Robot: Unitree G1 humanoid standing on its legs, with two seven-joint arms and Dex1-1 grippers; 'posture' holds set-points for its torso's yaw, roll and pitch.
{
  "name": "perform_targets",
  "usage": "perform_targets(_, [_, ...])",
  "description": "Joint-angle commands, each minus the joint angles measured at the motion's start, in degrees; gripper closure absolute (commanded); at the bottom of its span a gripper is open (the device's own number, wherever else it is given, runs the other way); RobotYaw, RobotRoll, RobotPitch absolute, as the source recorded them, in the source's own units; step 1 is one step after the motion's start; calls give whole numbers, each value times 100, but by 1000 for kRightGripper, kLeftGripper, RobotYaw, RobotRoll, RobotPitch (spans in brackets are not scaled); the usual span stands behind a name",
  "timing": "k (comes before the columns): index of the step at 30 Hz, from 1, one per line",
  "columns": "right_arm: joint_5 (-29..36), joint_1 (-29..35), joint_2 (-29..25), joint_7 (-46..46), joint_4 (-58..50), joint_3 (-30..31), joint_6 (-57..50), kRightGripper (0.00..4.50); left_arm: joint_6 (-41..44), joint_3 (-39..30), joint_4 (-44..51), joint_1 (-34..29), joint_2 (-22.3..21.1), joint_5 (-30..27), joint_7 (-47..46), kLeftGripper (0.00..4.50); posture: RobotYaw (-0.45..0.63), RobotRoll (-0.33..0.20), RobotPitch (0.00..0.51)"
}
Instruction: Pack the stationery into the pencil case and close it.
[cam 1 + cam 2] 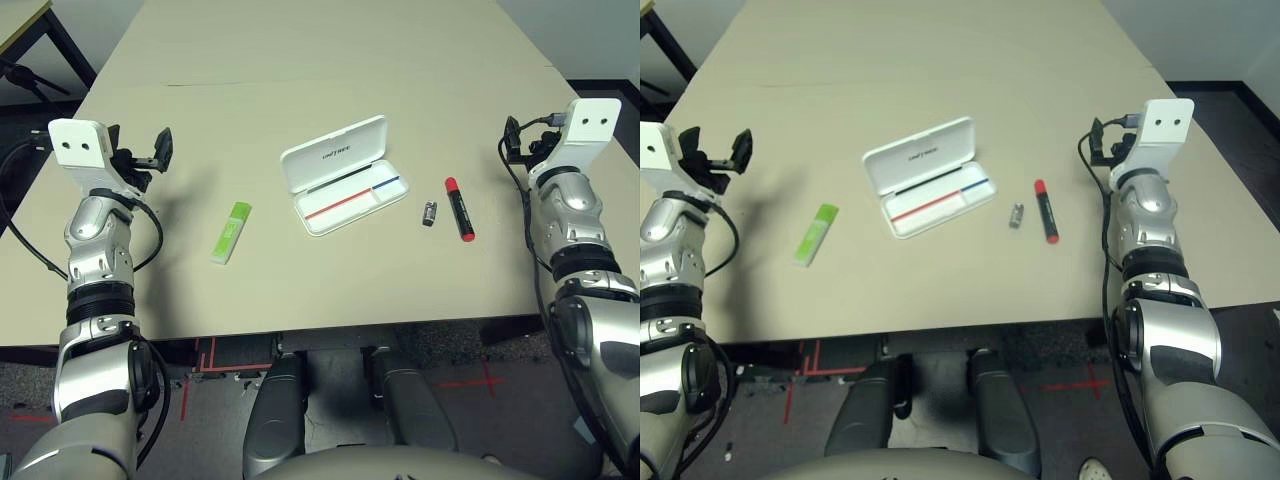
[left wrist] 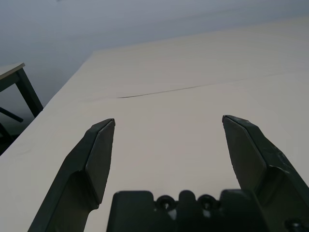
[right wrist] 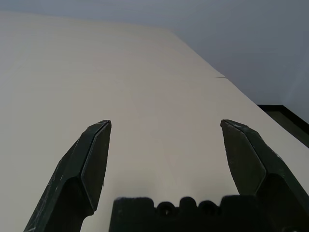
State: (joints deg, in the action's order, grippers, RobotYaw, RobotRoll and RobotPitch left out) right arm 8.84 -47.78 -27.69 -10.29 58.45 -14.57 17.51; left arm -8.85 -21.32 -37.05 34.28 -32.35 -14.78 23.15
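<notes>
Your flat white plastic pencil case [image 1: 343,174] lies open mid-bench [image 1: 300,60], with the lime-green and white flat stick [image 1: 231,232] well to its left and the tiny grey-silver piece [image 1: 429,213] beside the red-and-black marker [image 1: 459,208] to its right. Your left claw [image 2: 166,145] and right claw [image 3: 166,145] both stand released and empty, raised at the bench's outer sides.
</notes>
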Motion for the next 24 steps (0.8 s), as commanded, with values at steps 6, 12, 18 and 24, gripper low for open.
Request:
perform_targets(6, [86, 60, -75, -311, -148, -61, -228, 0, -48, 104, -49, 21, 32, 31, 114, 29, -60, 0, 175])
perform_targets(12, [218, 160, -424, -1470, -778, 121, -1204, 0, -24, 99, -70, 64, -33, -1, 180, 29, -60, 0, 182])
perform_targets(18, [334, 557, -1112, -3521, -2204, 712, -2452, 0, 86, 188, 141, -56, -33, -18, 426, 29, -45, 0, 187])
perform_targets(24, [349, 751, -1519, -4548, -2987, 1054, -3133, 0, 203, 210, 421, -200, 0, -46, 470, 29, -45, 0, 187])
